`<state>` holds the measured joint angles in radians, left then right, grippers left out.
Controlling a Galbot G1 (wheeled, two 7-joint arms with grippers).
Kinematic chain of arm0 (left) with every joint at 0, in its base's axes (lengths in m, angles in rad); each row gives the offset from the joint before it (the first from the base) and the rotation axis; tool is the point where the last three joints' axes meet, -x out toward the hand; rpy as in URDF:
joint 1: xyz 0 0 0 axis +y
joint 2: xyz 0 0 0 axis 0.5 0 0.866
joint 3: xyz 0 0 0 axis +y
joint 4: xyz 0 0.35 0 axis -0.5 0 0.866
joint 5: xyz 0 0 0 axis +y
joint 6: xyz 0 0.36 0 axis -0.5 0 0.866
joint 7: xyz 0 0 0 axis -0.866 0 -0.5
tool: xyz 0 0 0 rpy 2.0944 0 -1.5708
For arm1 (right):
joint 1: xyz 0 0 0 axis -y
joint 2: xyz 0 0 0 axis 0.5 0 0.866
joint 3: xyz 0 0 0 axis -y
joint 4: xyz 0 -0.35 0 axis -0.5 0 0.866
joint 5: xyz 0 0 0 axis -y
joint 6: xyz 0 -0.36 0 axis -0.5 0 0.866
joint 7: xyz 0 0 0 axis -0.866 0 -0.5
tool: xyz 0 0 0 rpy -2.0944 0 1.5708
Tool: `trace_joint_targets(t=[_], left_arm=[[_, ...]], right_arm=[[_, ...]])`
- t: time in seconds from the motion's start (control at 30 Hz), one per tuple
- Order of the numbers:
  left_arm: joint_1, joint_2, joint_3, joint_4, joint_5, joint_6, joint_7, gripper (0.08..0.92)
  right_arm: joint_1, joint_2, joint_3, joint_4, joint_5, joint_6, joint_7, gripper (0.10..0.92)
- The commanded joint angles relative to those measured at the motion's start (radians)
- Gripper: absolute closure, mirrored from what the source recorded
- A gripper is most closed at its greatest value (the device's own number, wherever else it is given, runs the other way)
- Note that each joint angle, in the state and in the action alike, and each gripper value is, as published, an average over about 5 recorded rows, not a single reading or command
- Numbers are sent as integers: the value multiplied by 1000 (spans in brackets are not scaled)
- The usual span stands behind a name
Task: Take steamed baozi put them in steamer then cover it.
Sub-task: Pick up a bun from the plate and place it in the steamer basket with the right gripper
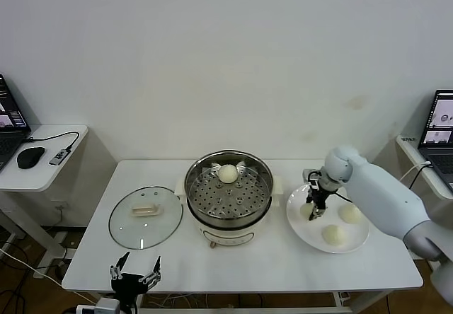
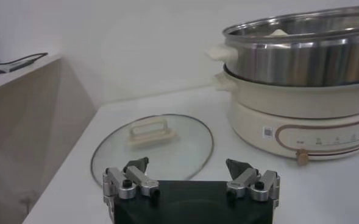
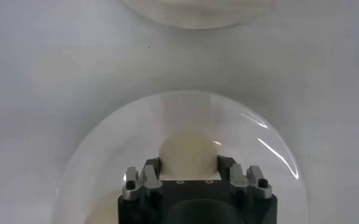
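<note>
The steel steamer [image 1: 228,202] stands mid-table on its white base, with one cream baozi [image 1: 227,174] on the perforated tray. On the white plate [image 1: 301,230] to the right lie three baozi. My right gripper [image 1: 315,211] reaches down and is shut on the left one [image 1: 307,210]; in the right wrist view that baozi [image 3: 188,152] sits between the fingers of the right gripper [image 3: 188,163]. The other two [image 1: 350,213] [image 1: 333,234] lie loose. The glass cover [image 1: 145,217] lies flat left of the steamer. My left gripper [image 1: 134,271] hangs open at the table's front edge, facing the cover [image 2: 153,146] and the steamer [image 2: 301,91].
A side table [image 1: 49,176] at the left holds a mouse [image 1: 30,157] and a laptop edge. Another laptop [image 1: 439,126] stands at the far right. The plate's rim [image 3: 106,137] curves around the held bun.
</note>
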<state>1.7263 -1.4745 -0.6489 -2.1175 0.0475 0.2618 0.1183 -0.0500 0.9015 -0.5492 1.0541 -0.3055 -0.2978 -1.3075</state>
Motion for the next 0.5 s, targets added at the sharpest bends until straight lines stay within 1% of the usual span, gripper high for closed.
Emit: trace_joint_targets(t=[0.03,0.13,0.27,0.37,0.5], left_arm=[[-6,2,2,-7,3,0,-3,177],[-5,10,-4,-21,5,2,-3,177],[-6,19,-13,-35,5,3,-5,177],[-2,18,-11,-52,16,3,-5,177],[0,10,-13,-86,29,5,-5,177]], right_arm=[[240,-84,-182,128,164,-51,-32,465],[390,-90,-308,167,272,-80,-45,465],[590,-51,-454,177,412,-110,-56,465],[693,1,-527,166,480,-126,-64,465],[755,79,-567,166,561,-167,-71,465]])
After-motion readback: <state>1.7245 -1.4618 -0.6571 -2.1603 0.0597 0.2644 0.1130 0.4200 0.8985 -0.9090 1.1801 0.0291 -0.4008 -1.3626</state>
